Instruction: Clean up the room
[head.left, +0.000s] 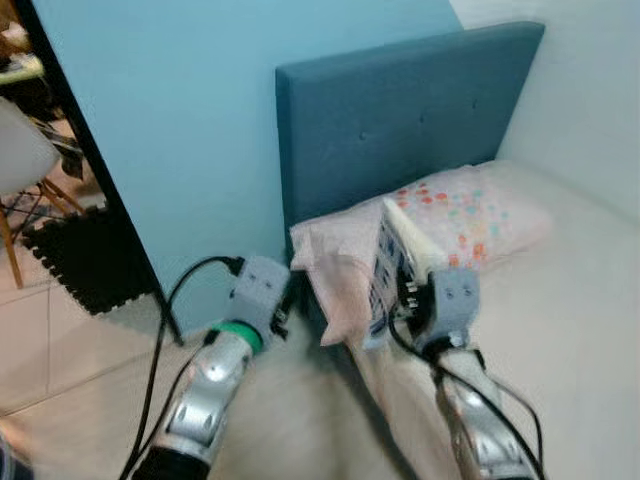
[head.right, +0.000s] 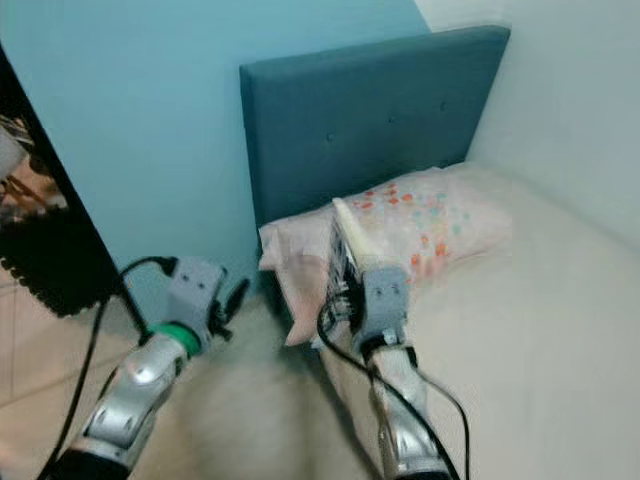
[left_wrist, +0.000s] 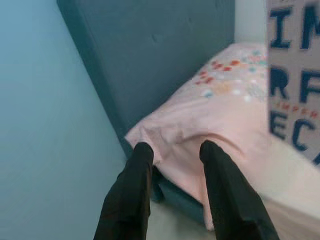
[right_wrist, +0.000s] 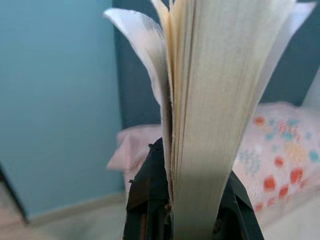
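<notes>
A book with blue letters on its pale cover stands upright in my right gripper, which is shut on its lower edge. In the right wrist view its cream pages fan out between the black fingers. It hangs over the bed's near corner, just in front of a pink pillow with coloured dots. My left gripper is open, held off the bed's side, its fingers pointing at the pillow's corner.
The bed has a cream sheet and a blue padded headboard against a light blue wall. A white chair and a black mat stand on the tiled floor at the left.
</notes>
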